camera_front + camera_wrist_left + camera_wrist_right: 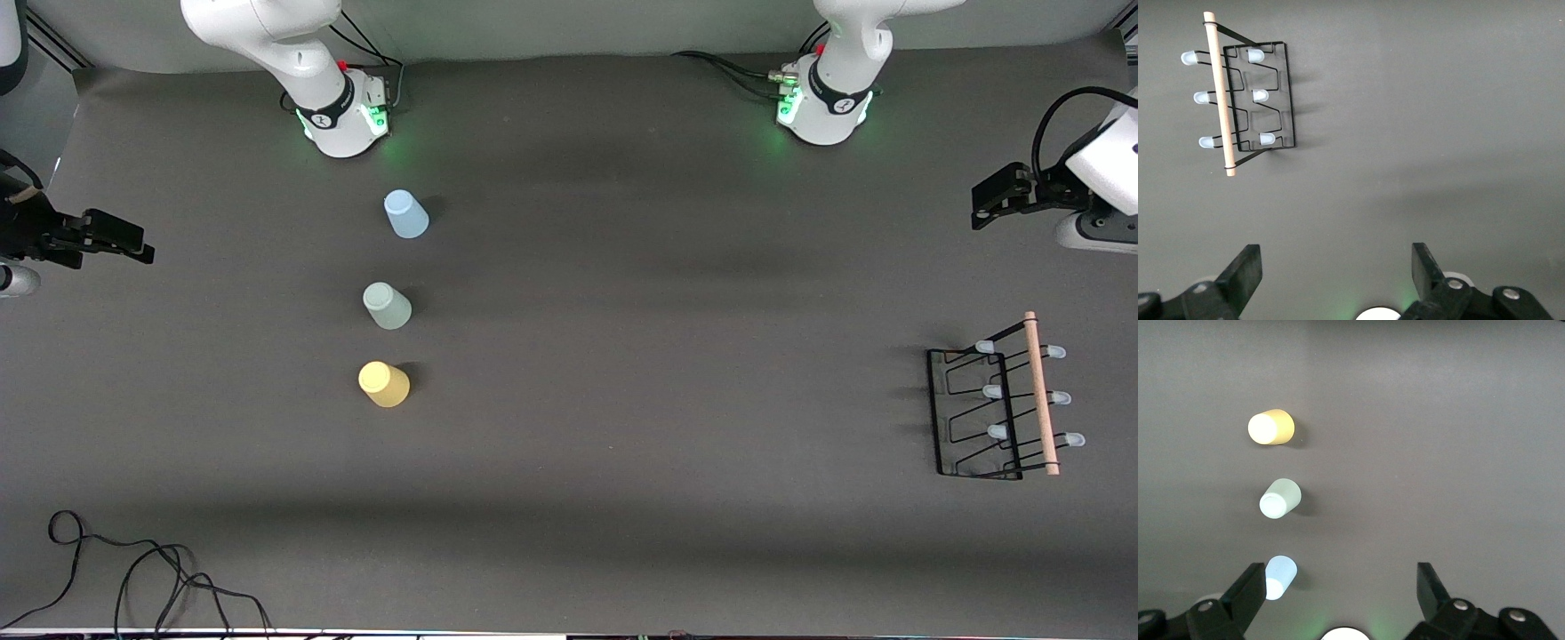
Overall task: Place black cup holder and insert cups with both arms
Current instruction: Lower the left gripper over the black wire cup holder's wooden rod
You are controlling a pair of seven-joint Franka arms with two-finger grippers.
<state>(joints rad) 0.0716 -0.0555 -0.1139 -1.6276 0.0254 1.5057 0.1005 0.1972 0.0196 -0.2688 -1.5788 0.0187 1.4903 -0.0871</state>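
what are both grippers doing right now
Left gripper: open, empty, up over the bare table.
Right gripper: open, empty, up over the bare table.

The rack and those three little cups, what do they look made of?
Black cup holder: thin dark wire, likely coated metal, with a pale wooden-looking rod and soft-looking pale blue tips. Light blue cup, pale green cup and yellow cup: smooth, matte, probably plastic.

High front camera faces both bases; wrist cameras look straight down, sharing its table (622, 356).
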